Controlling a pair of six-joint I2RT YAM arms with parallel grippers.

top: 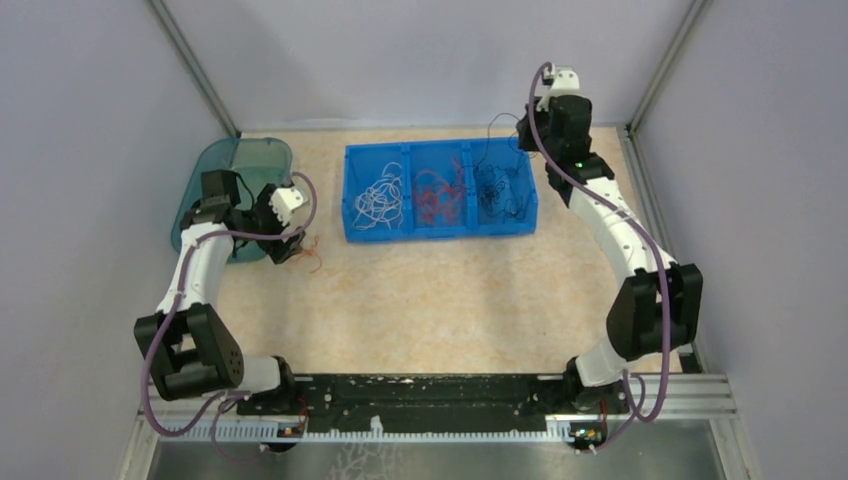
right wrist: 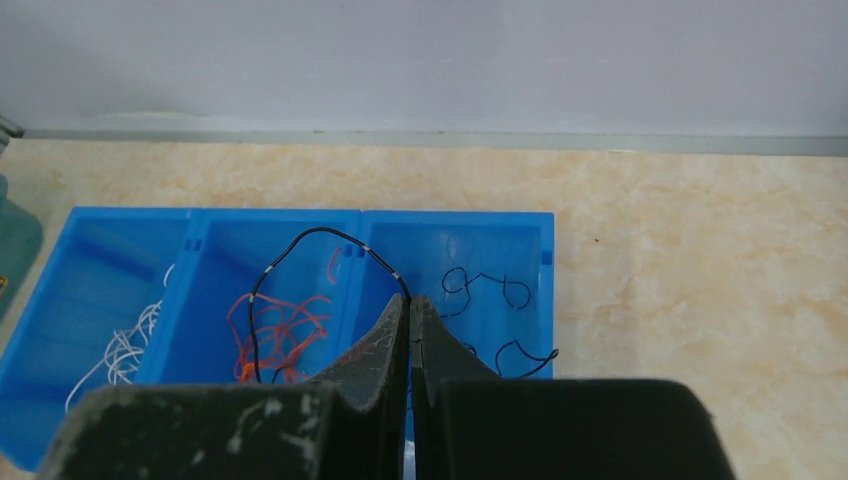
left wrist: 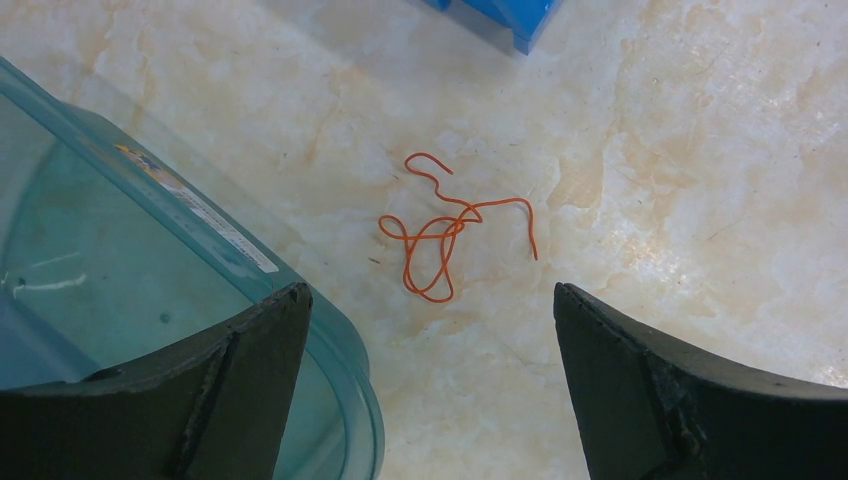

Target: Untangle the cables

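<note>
A loose orange-red cable (left wrist: 440, 235) lies curled on the table beside the teal tub; it also shows in the top view (top: 313, 258). My left gripper (left wrist: 430, 288) is open and empty, hovering just short of it (top: 285, 245). My right gripper (right wrist: 410, 300) is shut on a black cable (right wrist: 320, 233), which arcs up from the fingertips and hangs down over the bin's middle compartment. In the top view this gripper (top: 522, 132) is above the bin's far right corner. The blue bin (top: 440, 234) holds white cables (top: 378, 200), orange-red cables (top: 440, 195) and black cables (top: 497, 190), one colour per compartment.
A clear teal tub (top: 225, 165) stands at the far left, its rim (left wrist: 345, 350) under my left finger. The back wall and metal frame posts close off the table's far edge and sides. Bare marble-patterned table lies between the bin and the arm bases.
</note>
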